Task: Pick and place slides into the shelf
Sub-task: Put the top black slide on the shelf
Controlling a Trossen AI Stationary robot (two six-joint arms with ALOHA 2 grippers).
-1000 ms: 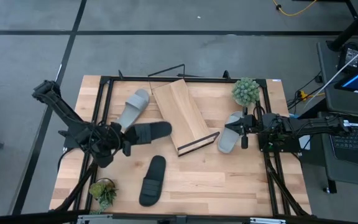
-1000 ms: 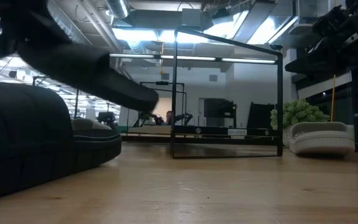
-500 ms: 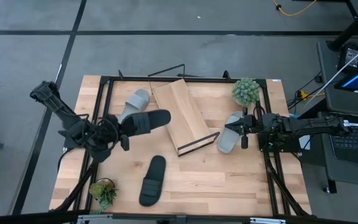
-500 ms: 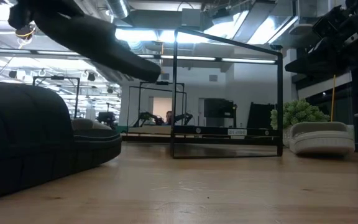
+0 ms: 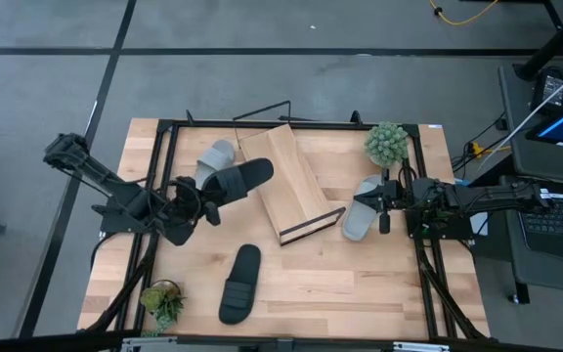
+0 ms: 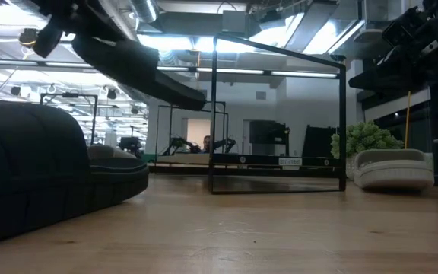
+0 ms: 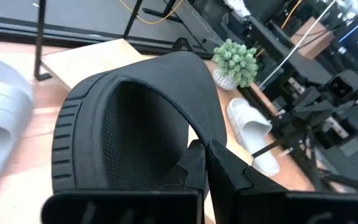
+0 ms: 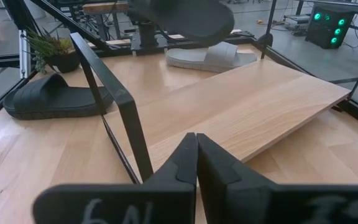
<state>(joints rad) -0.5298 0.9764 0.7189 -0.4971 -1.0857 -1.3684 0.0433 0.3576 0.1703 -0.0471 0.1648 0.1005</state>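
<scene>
Black slide up beside the shelf

My left claw (image 5: 199, 207) clamps the matte black rubber slide sandal (image 5: 240, 178) by its toe end, beside the slanted light-wood shelf (image 5: 283, 182); it looks light and bendy. My right claw (image 5: 383, 203) is shut.

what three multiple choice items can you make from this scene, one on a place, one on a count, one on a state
1. Where is the black slide that the left gripper holds?
A. lifted near the shelf's edge
B. flat on the table
C. beside the right gripper

2. How many grey slides are in the high view?
A. one
B. two
C. four

3. How are the right gripper's fingers?
A. wide open
B. shut on a plant
C. shut, empty

Answers:
1 A, the low view shows it in the air.
2 B, one behind the held slide, one by the right gripper.
3 C, the right wrist view shows its fingers together.
</scene>
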